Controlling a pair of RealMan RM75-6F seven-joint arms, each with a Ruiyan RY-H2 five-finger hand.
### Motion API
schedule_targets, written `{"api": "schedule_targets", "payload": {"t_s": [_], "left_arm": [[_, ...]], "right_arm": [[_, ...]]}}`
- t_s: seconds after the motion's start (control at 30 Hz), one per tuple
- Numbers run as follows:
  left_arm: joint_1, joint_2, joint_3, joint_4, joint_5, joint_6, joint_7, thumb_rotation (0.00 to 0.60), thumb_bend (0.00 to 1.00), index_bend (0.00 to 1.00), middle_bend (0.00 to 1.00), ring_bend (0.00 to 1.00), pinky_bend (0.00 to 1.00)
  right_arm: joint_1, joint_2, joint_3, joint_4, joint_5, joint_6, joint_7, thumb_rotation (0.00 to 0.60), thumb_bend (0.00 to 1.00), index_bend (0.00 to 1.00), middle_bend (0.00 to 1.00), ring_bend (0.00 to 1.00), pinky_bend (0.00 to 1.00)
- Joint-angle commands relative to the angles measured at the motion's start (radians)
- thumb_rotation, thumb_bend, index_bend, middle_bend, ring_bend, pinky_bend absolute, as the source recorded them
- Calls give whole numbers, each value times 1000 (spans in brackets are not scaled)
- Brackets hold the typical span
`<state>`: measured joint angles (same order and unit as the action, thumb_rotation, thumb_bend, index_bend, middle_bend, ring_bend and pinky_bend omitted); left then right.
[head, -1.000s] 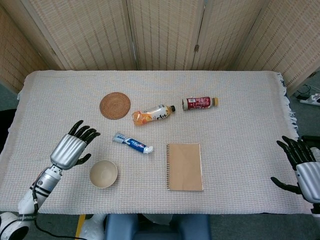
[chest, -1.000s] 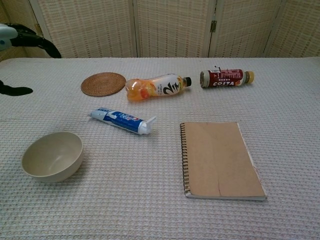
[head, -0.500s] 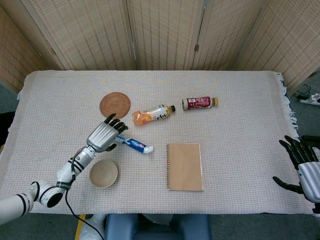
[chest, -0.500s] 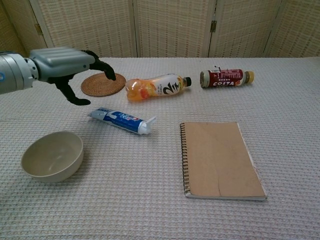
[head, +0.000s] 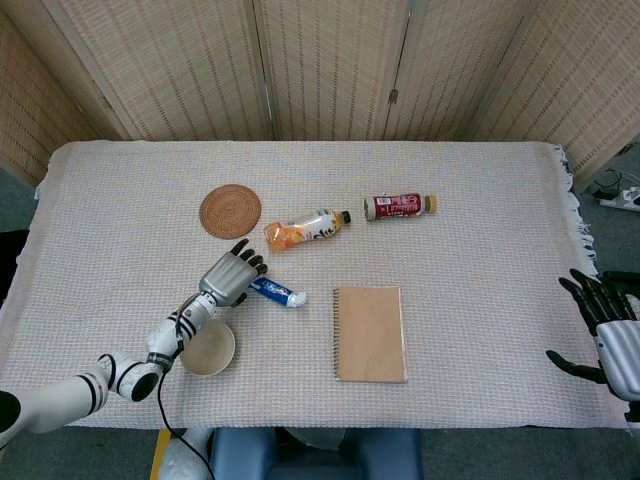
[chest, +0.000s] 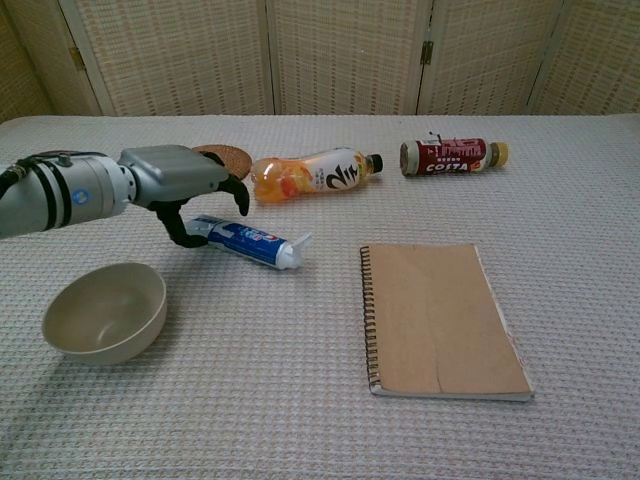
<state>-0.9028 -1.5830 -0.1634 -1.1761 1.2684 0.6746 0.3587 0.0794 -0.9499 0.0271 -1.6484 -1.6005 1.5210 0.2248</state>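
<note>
hovering over the tail end of the toothpaste tube (chest: 245, 240), the left hand (chest: 180, 180) has its fingers spread and holds nothing, the tube's long axis running away toward its right, while the open-fingered right hand (head: 610, 335) waits well apart at the table (head: 480, 300) edge.

glossy plastic toothpaste tube (chest: 245, 242); matt woven tablecloth (chest: 300, 400)

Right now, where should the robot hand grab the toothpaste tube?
Probably around the flat blue middle of the toothpaste tube, coming down from above. It lies flat on the table cloth, cap end toward the notebook, and the left hand is over its tail end.
</note>
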Motion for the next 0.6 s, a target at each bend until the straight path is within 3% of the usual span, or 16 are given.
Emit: {"api": "schedule_targets", "payload": {"t_s": [0.03,0.4,0.6], "left_arm": [[-10,-21,6,19,-16,-6,9,600,408,312,243,194,78],[-38,-91,10,101,-59,-5,25,600,408,362,297,232,96],[-35,-101,20,125,-52,14,7,600,409,433,379,288,124]], "right_arm": [[1,-1,0,0,0,-3,0,600,220,101,63,82,0],[-3,0,0,4,9,-7,4,600,219,101,63,82,0],[-5,-1,0,7,11,-8,7,600,219,101,63,82,0]]}}
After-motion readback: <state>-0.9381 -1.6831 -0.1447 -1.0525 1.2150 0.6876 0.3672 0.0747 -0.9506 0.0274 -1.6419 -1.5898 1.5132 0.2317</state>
